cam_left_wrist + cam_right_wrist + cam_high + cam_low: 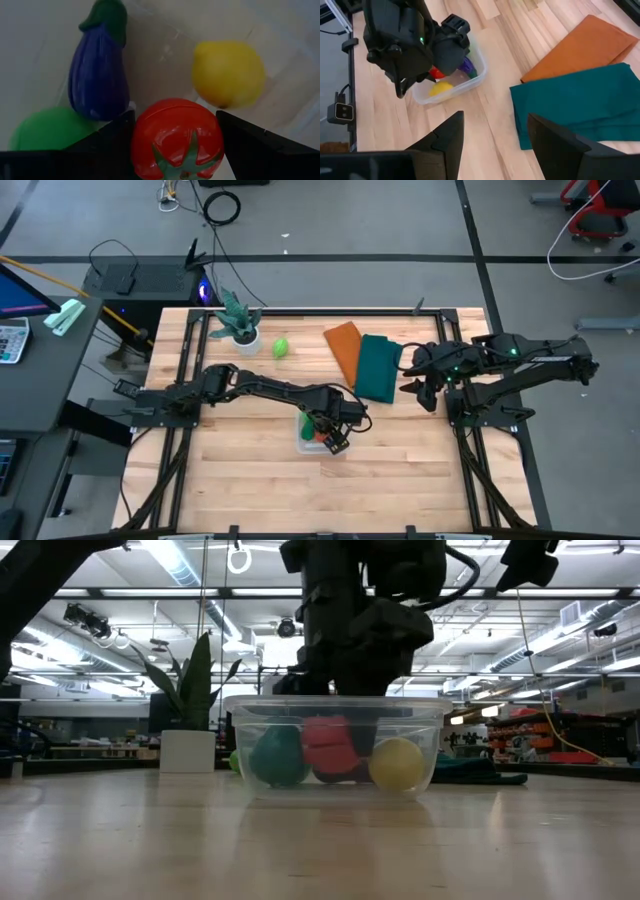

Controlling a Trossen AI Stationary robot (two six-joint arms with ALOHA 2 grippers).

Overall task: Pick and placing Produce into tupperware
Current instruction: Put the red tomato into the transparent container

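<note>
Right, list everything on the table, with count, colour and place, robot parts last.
tupperware: one, clear, mid-table under the left arm.
tomato: one, red, in the tupperware, between the left gripper's fingers.
lemon: one, yellow, in the tupperware.
eggplant: one, purple, in the tupperware.
dark green produce: one, in the tupperware.
light green produce: one, on the table beside the plant.
plant: one, green, white pot, far side.
cloths: two, orange and dark green, far right.
left gripper: around the tomato.
right gripper: open, over the table's right side.

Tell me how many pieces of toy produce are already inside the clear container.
4: a purple eggplant, a yellow lemon, a dark green piece, and a red tomato between the left gripper's fingers. A light green piece lies outside, near the potted plant.
</note>
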